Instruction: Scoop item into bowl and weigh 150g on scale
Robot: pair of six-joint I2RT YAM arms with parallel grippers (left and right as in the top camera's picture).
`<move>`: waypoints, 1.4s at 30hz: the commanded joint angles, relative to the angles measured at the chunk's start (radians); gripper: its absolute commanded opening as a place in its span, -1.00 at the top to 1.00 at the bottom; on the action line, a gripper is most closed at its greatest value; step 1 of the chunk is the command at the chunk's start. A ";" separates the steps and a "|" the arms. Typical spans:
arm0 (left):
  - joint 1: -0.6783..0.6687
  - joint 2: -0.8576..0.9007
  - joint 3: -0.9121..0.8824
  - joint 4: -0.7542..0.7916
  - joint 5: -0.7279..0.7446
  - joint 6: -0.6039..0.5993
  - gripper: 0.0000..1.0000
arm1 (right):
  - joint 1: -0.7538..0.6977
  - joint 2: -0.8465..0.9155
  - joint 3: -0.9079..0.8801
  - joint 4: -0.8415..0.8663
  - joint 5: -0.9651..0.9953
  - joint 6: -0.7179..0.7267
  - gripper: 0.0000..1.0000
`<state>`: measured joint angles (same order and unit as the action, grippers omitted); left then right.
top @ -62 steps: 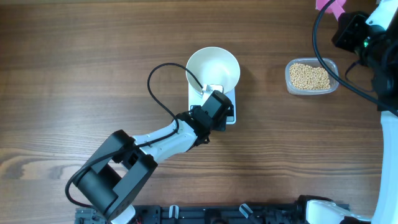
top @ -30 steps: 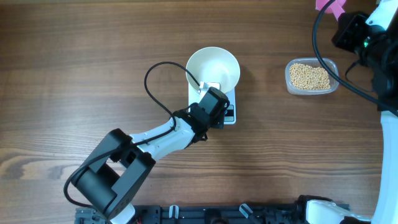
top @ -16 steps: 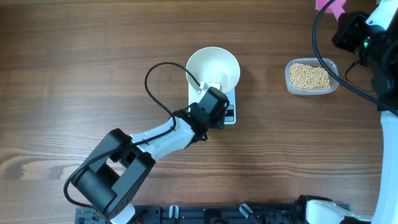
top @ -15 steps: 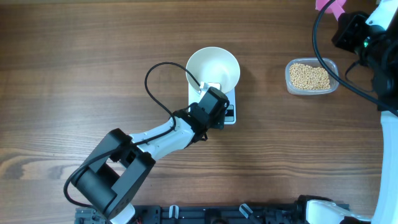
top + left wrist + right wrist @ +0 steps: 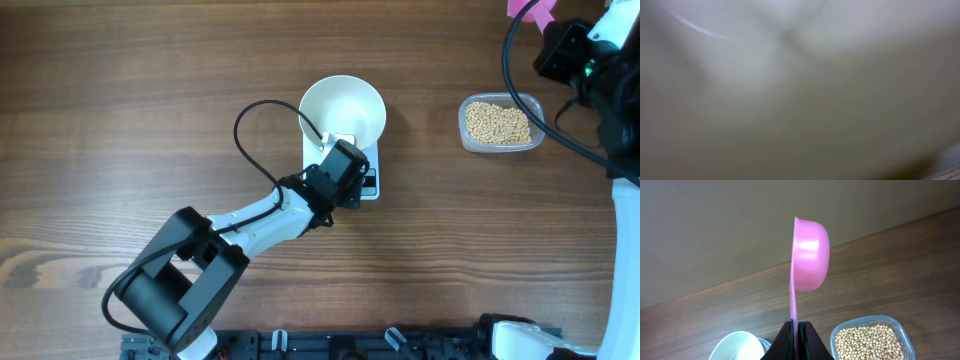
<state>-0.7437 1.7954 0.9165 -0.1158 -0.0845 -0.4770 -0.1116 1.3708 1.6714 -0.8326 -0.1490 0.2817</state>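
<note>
Near the right edge of the tabletop (image 5: 150, 120), toward the back, the beans (image 5: 498, 122) sit in a clear tub (image 5: 537, 138) — none in the white bowl (image 5: 343, 108) yet. The bowl sits mid-table on the back part of the scale (image 5: 366, 190), its display end poking out toward the front edge. The left gripper (image 5: 341, 172) is down at that display end with its jaws closed on nothing, looks like it's at the button panel; its wrist view is a pale blur, no detail. The right gripper (image 5: 795, 329) hangs above the back right corner, clamped on the handle of a pink scoop (image 5: 809, 252), bowl of the scoop turned on edge and empty.

Step in hand, by my read: switching on or zeroing the scale with the empty bowl on it — scooping not started. Next calls for the left arm clearing the scale, then the scoop dipping into the tub and carrying beans across to the bowl without spilling.
</note>
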 commanded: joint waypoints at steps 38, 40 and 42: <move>0.007 0.088 -0.022 -0.013 -0.018 -0.002 0.92 | -0.001 0.000 0.017 -0.018 -0.012 -0.019 0.91; 0.007 0.089 -0.022 -0.013 -0.018 -0.002 0.92 | -0.001 0.000 0.017 -0.021 -0.012 -0.019 0.91; 0.007 0.090 -0.022 -0.013 -0.018 -0.002 0.92 | -0.001 0.000 0.017 -0.022 -0.012 -0.019 0.91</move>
<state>-0.7437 1.8084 0.9234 -0.1005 -0.0845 -0.4770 -0.1116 1.3708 1.6714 -0.8528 -0.1490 0.2817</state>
